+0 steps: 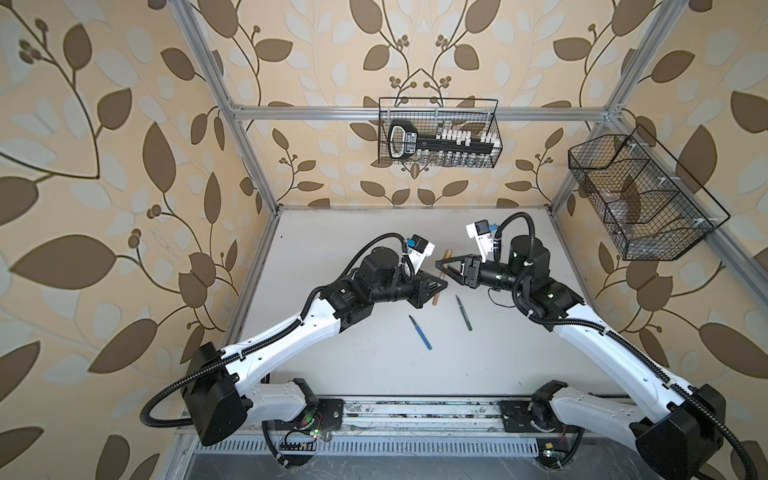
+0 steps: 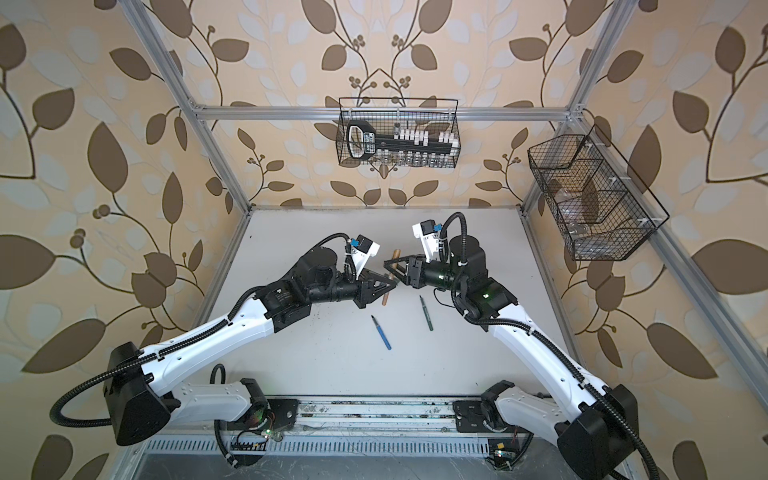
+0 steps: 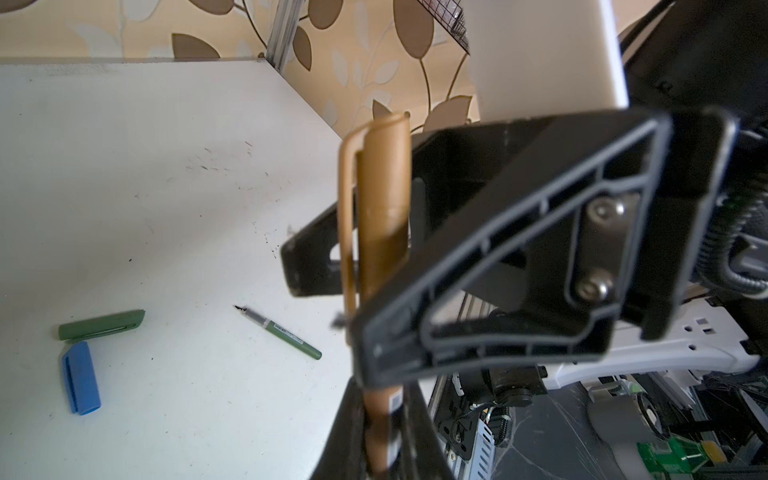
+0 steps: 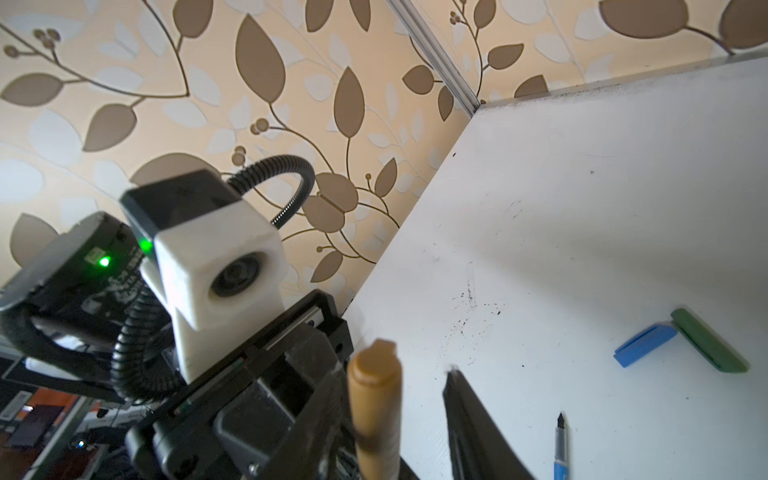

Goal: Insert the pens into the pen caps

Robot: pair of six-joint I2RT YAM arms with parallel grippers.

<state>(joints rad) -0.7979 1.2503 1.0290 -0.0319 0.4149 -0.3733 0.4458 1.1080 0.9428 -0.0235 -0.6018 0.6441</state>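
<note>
left gripper (image 1: 443,284) clamped on orange-brown pen (image 1: 436,300), mid-frame above table (image 1: 374,365) | right gripper (image 1: 440,264) jaws parted around its capped end | blue pen (image 1: 420,332), green pen (image 1: 464,313) lie just below, apart | green cap (image 3: 102,325), blue cap (image 3: 81,378) touching | bare tabletop lower centre

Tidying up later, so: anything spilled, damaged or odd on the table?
Only dark specks and scuffs dot the white table, like ink marks. The blue pen and green pen lie uncapped; nothing looks broken.
</note>
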